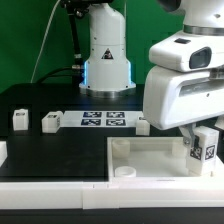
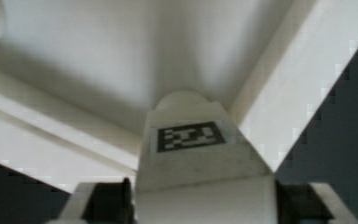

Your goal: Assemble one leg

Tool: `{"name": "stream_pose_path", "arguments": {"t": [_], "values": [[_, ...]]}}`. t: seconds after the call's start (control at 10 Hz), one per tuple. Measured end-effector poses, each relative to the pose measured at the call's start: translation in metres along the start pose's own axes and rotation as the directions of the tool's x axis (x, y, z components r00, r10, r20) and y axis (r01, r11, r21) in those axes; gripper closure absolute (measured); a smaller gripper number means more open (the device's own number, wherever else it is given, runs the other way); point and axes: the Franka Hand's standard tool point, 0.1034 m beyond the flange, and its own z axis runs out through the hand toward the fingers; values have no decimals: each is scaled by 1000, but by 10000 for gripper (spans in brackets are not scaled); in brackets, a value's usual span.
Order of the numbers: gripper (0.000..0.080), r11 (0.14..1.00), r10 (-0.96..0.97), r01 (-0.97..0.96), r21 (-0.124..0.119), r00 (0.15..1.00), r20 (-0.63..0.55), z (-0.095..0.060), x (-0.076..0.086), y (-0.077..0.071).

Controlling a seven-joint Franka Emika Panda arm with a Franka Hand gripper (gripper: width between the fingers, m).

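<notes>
My gripper (image 1: 203, 150) is at the exterior view's right, shut on a white leg (image 1: 205, 146) with a black-and-white tag on its side. It holds the leg upright over the right part of the large white tabletop (image 1: 150, 163). In the wrist view the leg (image 2: 197, 150) runs out from between my fingers (image 2: 114, 200), tag facing the camera, its tip near the tabletop's raised inner walls (image 2: 300, 80). A round corner socket (image 1: 124, 172) shows at the tabletop's near left corner. Two more white legs (image 1: 19, 119) (image 1: 50, 122) lie on the black table at the left.
The marker board (image 1: 103, 120) lies flat behind the tabletop. Another small white part (image 1: 143, 125) sits just right of it. The robot base (image 1: 105, 60) stands at the back. A white piece (image 1: 3, 151) shows at the far left edge.
</notes>
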Motion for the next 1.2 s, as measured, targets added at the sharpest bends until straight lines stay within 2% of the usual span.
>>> {"name": "stream_pose_path", "arguments": {"t": [0.1, 0.2, 0.4, 0.5, 0.6, 0.8, 1.0, 1.2], "values": [[508, 1000, 13, -13, 0, 1000, -1, 0, 0, 1], [508, 997, 75, -75, 0, 997, -1, 0, 0, 0], [508, 893, 450, -450, 2, 893, -1, 0, 0, 0], [508, 792, 610, -610, 27, 792, 7, 1, -1, 3], [508, 718, 695, -695, 27, 719, 10, 1, -1, 6], [508, 489, 872, -872, 8, 489, 36, 1, -4, 3], [508, 306, 951, -952, -7, 306, 44, 2, -5, 1], [508, 120, 992, -993, -8, 120, 46, 2, -4, 0]]}}
